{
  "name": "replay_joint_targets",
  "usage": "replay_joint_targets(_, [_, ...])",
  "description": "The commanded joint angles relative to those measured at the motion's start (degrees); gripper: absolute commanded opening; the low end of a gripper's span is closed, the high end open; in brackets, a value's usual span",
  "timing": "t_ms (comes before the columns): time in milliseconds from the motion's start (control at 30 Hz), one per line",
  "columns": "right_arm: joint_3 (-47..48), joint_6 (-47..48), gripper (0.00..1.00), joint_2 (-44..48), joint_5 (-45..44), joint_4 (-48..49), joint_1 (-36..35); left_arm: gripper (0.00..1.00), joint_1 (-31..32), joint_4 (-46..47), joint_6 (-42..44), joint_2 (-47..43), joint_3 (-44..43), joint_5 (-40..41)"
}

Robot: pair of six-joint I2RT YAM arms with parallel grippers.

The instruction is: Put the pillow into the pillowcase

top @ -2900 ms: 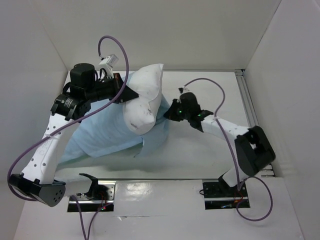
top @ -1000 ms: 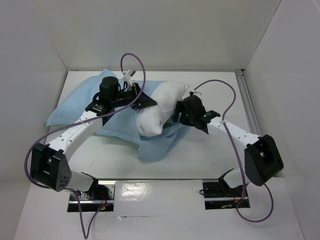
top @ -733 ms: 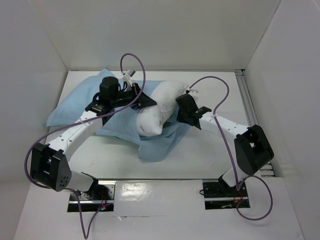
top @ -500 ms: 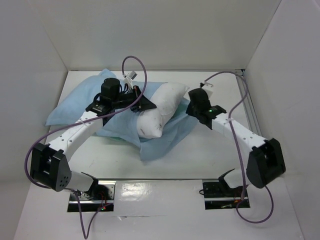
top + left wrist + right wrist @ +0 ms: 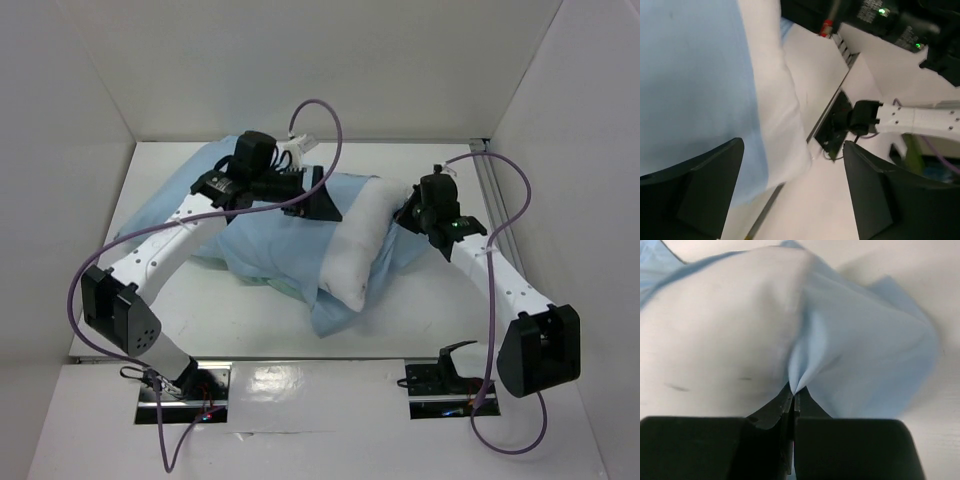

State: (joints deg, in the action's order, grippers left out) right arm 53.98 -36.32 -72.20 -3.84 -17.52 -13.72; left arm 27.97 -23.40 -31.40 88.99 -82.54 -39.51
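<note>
In the top view most of the pillow (image 5: 352, 255) is covered by the pillowcase (image 5: 265, 235); only a white band shows along its right side, running down toward the near edge of the table (image 5: 430, 320). The fingers of both arms are visible in that view. The left wrist view is blurred.

The left gripper (image 5: 792, 150) has its fingers (image 5: 695, 192) spread wide, with nothing between them, hovering over blue cloth and the white band.

The right gripper (image 5: 792, 392) is fully closed, pinching a fold of the pillowcase at the pillow's right end.
</note>
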Motion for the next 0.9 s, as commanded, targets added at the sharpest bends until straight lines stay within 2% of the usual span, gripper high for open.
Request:
replay_joint_targets(0, [1.2,1.1,0.0,1.4,-0.3,4.4,1.2,0.94,4.0,-8.1,8.3,-0.2,-13.3,7.6])
replay_joint_targets(100, [1.2,1.1,0.0,1.9,1.1,4.4,1.2,0.93,7.8,-9.4,10.6,3.5,-22.4,12.6])
replay_joint_targets(300, [-3.3,-1.7,0.0,5.7,3.7,8.5,1.2,0.91,15.8,-5.6,14.0,13.7,-30.9,27.9])
replay_joint_targets(400, [-4.8,-2.8,0.0,7.2,4.2,9.2,1.2,0.91,16.9,-2.8,15.3,18.6,-33.8,31.8])
replay_joint_targets(567, [-6.8,-3.3,0.0,9.2,5.5,9.2,1.2,0.93,16.9,-0.8,17.5,26.9,-39.5,34.8])
replay_joint_targets(800, [-7.3,-2.7,0.0,11.4,5.5,6.7,1.2,0.95,17.5,1.4,22.7,32.8,-40.2,37.8])
replay_joint_targets(833, [-7.3,-2.7,0.0,11.4,5.0,6.7,1.2,0.94,17.5,1.4,22.7,33.4,-40.2,37.8])
replay_joint_targets(867, [-7.3,-2.7,0.0,11.4,5.0,6.7,1.2,0.86,17.5,1.4,23.3,34.0,-40.2,35.7])
